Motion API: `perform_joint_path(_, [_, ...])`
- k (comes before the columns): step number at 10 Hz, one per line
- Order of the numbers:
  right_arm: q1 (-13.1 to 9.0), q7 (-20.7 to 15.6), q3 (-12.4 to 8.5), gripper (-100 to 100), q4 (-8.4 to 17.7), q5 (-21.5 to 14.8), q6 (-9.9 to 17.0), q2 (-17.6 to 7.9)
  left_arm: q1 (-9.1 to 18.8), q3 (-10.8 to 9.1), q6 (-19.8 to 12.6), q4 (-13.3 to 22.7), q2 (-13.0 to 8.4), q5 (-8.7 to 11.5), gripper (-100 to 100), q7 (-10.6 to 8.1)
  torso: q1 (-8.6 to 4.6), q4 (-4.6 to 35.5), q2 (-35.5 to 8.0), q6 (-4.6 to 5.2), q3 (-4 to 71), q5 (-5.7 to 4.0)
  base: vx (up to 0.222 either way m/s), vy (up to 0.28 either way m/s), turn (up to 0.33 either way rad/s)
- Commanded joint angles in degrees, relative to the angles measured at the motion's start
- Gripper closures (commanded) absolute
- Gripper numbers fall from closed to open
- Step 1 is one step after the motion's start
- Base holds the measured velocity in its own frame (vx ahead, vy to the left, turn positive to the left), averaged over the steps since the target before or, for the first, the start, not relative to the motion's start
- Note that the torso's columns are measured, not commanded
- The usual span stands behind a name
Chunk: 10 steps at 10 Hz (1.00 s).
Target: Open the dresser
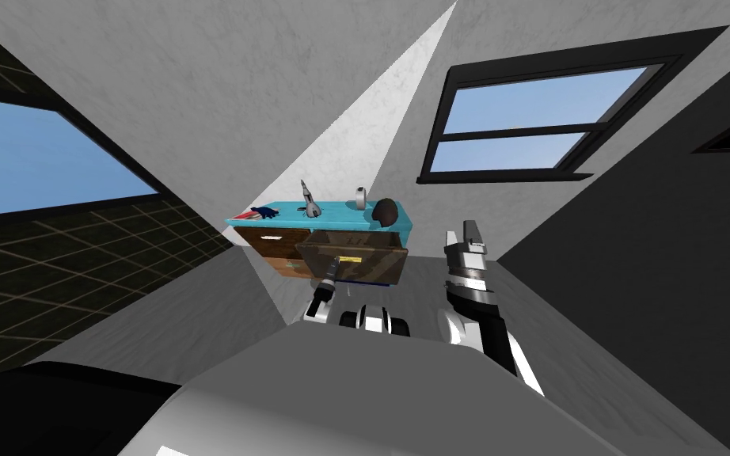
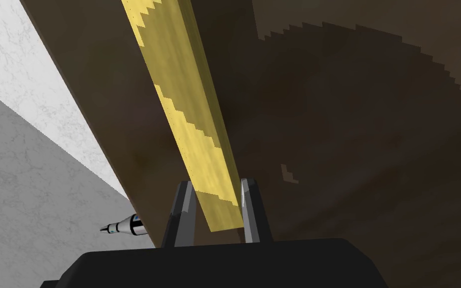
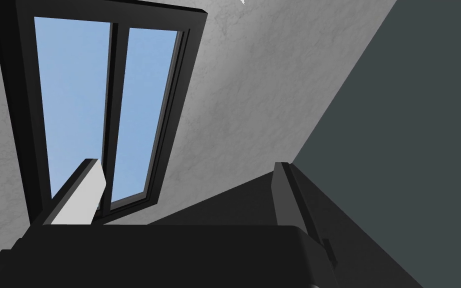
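Dresser [image 1: 332, 226] at 12 o'clock, drawer [image 1: 353, 257] part out, L gripper [image 1: 330, 273] at it, R gripper [image 1: 462, 237] at 1. L wrist: jaws clamp yellow handle [image 2: 189, 115]; pull step, next draw straight back. R wrist: jaws apart, idle.

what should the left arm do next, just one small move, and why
Probably pull the handle straight back a little more. The left gripper has its fingers pressed on both sides of that yellow bar, so the grip looks set, and the head view shows the drawer only partly out of the dresser. The right gripper stands open off to the side.
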State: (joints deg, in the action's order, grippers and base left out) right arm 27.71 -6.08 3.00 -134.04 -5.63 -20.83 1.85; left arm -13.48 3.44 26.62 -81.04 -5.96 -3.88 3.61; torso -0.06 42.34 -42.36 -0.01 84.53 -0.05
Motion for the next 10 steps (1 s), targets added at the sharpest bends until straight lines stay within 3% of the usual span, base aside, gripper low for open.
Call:
perform_joint_path(1, [0.01,0.0,0.0,0,0.0,0.0,0.0,0.0,0.42,-0.04,-2.74,-2.04,-0.45,0.13,-100,-0.43,0.0,0.0,0.23,0.01,0.12,-0.02,-0.045,-0.007,-0.002])
perform_joint_path(2, [0.02,0.0,0.0,0,0.0,0.0,0.0,0.0,0.42,-0.04,-2.74,-2.04,-0.45,0.13,-100,-0.43,0.0,-0.06,0.27,0.01,0.17,0.0,-0.033,-0.004,-0.002])
perform_joint_path(10, [0.02,0.0,0.0,0,0.0,0.0,0.0,0.0,2.74,-0.37,-13.26,-10.42,-2.19,0.67,-100,-1.99,-0.02,0.14,-0.08,-0.01,-0.03,-0.06,-0.033,-0.005,-0.003])
